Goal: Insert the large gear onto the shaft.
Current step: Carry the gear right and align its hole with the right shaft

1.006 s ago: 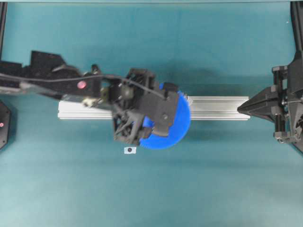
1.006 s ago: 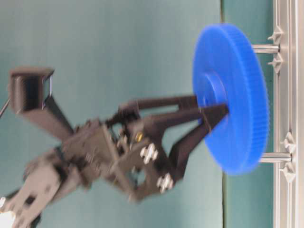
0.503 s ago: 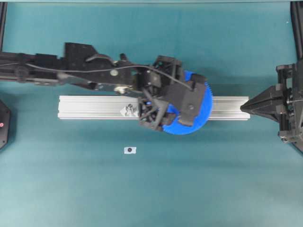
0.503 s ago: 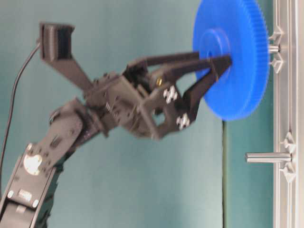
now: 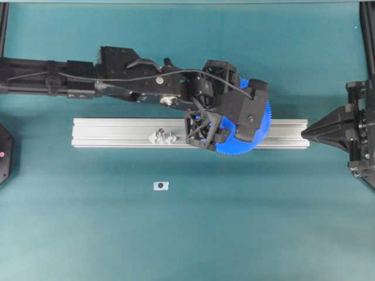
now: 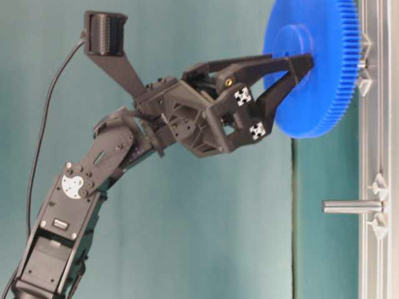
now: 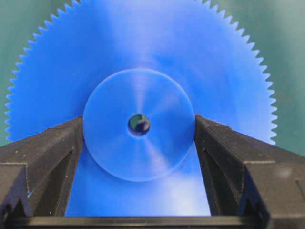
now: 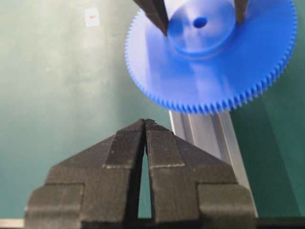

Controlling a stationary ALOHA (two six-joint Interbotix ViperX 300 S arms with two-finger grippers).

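The left tool (image 6: 298, 65) grips the large gear (image 6: 318, 62) by its raised central hub, one finger pressed against each side of the hub, as the left wrist view shows plainly. The gear hangs face-on to the aluminium rail (image 5: 117, 133) that lies across the teal surface (image 5: 187, 234), held above the rail's right half in the overhead view. In the table-level view the shaft (image 6: 363, 62) shows only as a short grey stub between the gear's rim and the rail, so how far the gear has gone onto it cannot be told. Through the gear's centre hole (image 7: 138, 124) something pale and dark shows, but it is too blurred to identify. A second, bare pin (image 6: 351, 206) stands further along the rail, well apart from the gear. The right tool (image 8: 145, 125) has its fingers pressed together, holds nothing, and points at the rail's end from just beside it. The likely risk is misalignment: if the hole sits off the shaft's tip or the gear is tilted, pushing on could jam the hub on the pin, slide the gear within the fingers, or shift the rail.
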